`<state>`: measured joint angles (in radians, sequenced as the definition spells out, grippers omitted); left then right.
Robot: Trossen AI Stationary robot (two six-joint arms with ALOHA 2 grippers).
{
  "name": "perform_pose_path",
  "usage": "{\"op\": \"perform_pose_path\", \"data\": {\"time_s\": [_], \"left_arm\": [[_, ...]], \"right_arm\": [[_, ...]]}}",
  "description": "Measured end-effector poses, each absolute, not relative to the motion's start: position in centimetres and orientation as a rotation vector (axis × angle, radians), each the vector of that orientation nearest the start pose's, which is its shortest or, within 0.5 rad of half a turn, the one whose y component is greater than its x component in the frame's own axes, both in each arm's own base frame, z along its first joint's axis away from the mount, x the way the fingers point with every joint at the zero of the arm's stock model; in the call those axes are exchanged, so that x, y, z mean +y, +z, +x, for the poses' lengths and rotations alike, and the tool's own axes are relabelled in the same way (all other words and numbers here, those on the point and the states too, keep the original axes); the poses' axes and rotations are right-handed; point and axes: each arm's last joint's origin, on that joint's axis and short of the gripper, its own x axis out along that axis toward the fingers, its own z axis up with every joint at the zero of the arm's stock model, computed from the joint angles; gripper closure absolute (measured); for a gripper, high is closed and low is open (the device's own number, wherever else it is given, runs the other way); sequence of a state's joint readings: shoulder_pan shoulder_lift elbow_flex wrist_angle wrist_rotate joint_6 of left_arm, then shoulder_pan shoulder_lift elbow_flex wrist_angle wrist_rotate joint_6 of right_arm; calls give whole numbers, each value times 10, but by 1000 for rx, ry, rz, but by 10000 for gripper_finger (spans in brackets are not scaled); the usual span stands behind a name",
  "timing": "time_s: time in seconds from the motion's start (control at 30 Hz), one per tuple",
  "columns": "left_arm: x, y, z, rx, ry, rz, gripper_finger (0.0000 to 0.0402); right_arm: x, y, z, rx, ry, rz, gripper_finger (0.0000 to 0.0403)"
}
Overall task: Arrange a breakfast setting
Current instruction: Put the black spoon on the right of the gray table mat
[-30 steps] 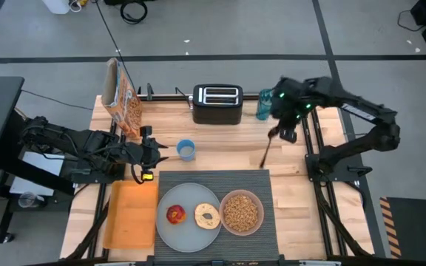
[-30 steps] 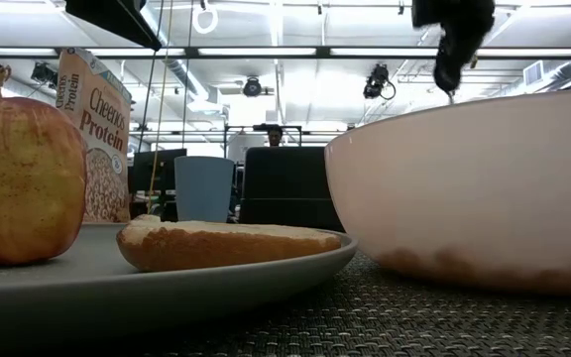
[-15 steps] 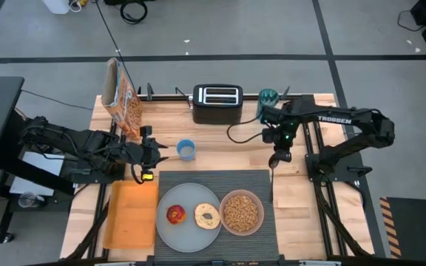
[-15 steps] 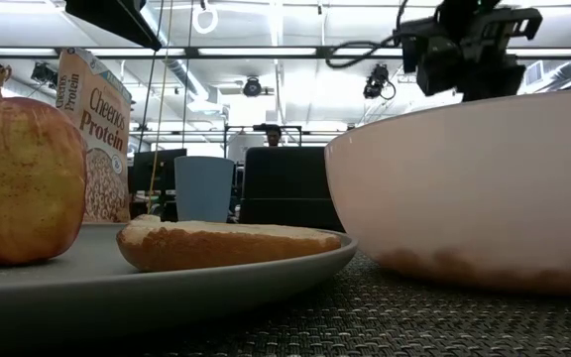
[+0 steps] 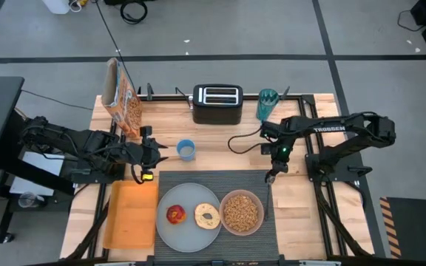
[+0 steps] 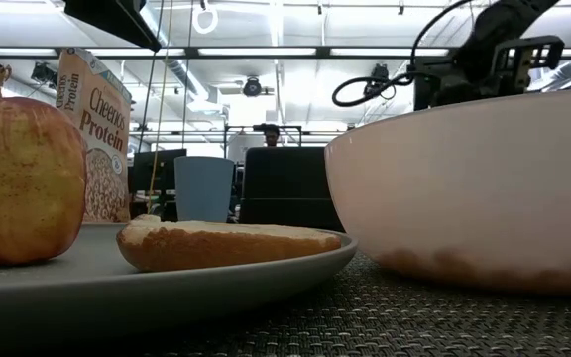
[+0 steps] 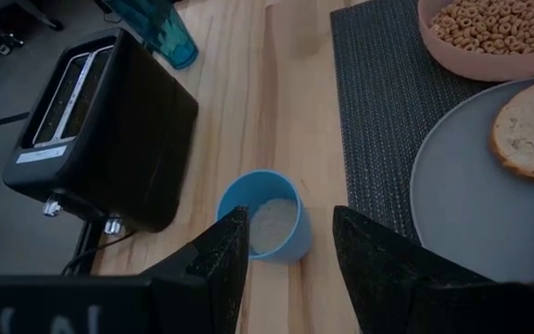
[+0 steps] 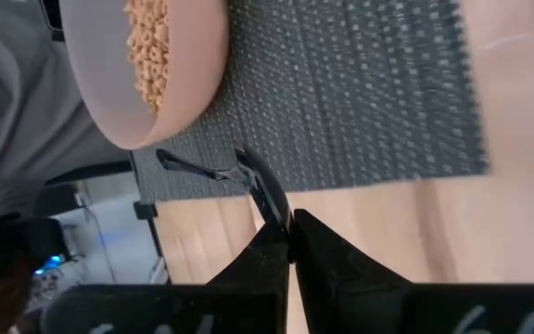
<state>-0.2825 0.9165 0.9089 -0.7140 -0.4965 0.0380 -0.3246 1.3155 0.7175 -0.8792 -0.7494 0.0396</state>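
Right hand (image 5: pixel 272 174) clenched on what looks like the spoon (image 8: pixel 213 173), beside the pink bowl (image 5: pixel 240 212)

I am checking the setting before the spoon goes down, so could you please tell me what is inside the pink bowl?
The pink bowl on the placemat holds ring-shaped cereal, filling it only in its lower part. The cereal covers the bowl's bottom, so anything underneath cannot be seen.

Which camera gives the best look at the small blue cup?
The left wrist view: the blue cup sits mid-picture, its inside visible. The high view shows it small beside the placemat; the low view shows its side behind the plate; the right wrist view misses it.
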Motion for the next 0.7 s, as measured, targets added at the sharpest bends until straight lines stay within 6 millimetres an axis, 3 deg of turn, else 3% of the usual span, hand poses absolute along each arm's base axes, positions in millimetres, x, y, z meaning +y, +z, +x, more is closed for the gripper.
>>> {"op": "perform_pose_path", "data": {"time_s": [0.2,0.7], "left_arm": [[-35,309,172,674,192,312,235],[-35,308,170,693,187,318,235]], "right_arm": [[-32,167,195,1284,328,820,385],[-10,151,211,1313,312,813,386]]}}
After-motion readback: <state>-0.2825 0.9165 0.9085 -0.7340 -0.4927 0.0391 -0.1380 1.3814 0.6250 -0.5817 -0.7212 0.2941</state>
